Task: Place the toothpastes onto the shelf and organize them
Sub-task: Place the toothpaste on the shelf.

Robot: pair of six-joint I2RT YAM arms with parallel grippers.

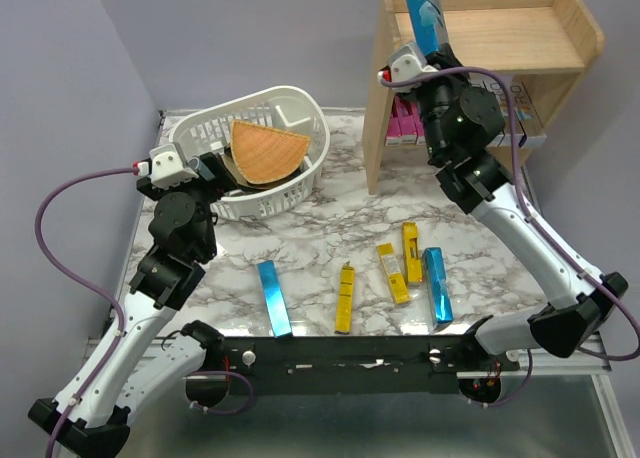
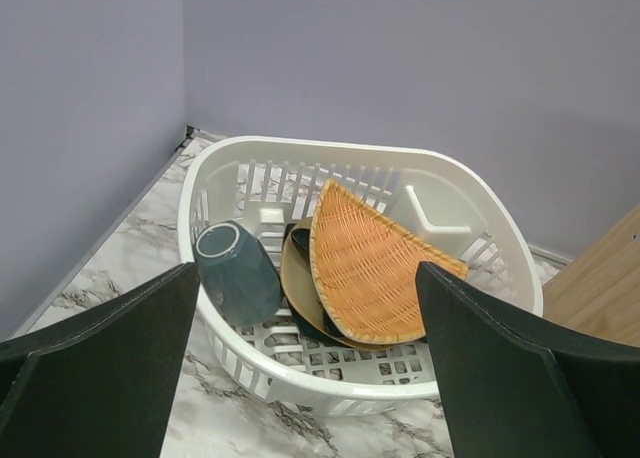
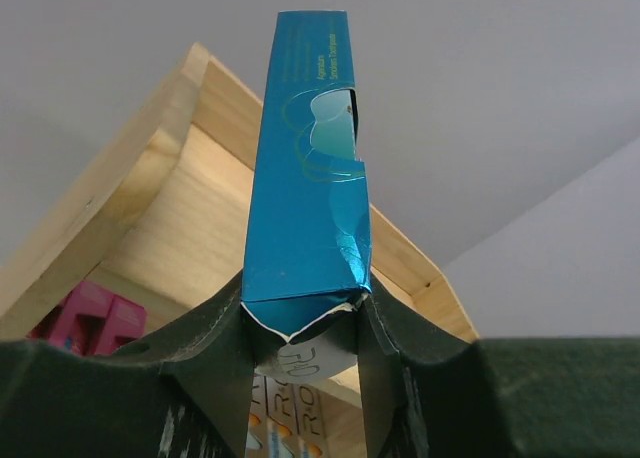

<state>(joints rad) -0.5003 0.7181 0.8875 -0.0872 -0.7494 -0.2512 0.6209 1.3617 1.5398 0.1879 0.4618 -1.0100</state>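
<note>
My right gripper is shut on the lower end of a blue toothpaste carton. It holds the carton upright in front of the top tier of the wooden shelf. Pink cartons and pale cartons sit on the lower tier. On the marble table lie two blue cartons and three yellow ones. My left gripper hangs open and holds nothing, just short of the white basket.
The white basket at the back left holds an orange woven wedge, a dark cup and dark dishes. Purple walls close the back and left. The shelf's left side panel stands close to the basket.
</note>
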